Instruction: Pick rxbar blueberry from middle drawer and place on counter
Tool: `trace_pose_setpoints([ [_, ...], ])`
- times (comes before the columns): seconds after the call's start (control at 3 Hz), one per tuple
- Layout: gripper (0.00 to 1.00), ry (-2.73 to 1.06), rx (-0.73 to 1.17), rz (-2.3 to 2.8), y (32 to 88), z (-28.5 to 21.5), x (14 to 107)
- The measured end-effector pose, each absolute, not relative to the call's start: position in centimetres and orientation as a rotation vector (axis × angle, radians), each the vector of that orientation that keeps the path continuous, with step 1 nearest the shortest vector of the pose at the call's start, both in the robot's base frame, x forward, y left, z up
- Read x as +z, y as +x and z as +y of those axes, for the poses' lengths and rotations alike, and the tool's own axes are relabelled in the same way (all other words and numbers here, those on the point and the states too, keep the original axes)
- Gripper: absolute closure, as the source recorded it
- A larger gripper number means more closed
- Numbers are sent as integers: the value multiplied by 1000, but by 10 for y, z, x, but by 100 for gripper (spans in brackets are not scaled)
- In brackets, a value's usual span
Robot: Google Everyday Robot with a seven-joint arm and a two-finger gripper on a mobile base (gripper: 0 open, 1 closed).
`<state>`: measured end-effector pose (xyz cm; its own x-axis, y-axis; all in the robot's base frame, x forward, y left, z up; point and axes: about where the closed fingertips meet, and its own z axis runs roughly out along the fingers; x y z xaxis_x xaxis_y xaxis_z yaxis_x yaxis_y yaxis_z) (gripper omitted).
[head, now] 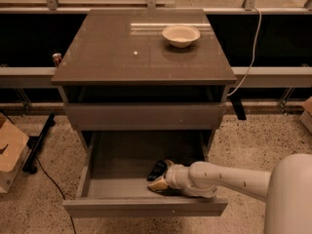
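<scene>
One gripper [159, 184] down in the one open drawer [141, 206], right beside one dark bar [157, 169], grip state can't tell; one bowl [181, 35] on the counter [112, 52].

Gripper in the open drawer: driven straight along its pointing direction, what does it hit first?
Likely the middle drawer floor, not the rxbar blueberry: the gripper tip sits just beside the bar, aimed past it. Depth unclear.

White tubular arm [229, 179] ends in tan tool [160, 182] inside middle drawer [122, 172].
</scene>
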<state>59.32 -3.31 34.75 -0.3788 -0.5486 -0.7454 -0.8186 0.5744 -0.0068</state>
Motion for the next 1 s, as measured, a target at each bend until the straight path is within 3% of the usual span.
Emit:
trace_pose_setpoints([
  [0.33,90,-1087,478,2083,593,-33,351],
  [0.67,100,-1087,478,2083,593,-33,354],
  [1.0,100,-1087,478,2082,593,-33,354],
])
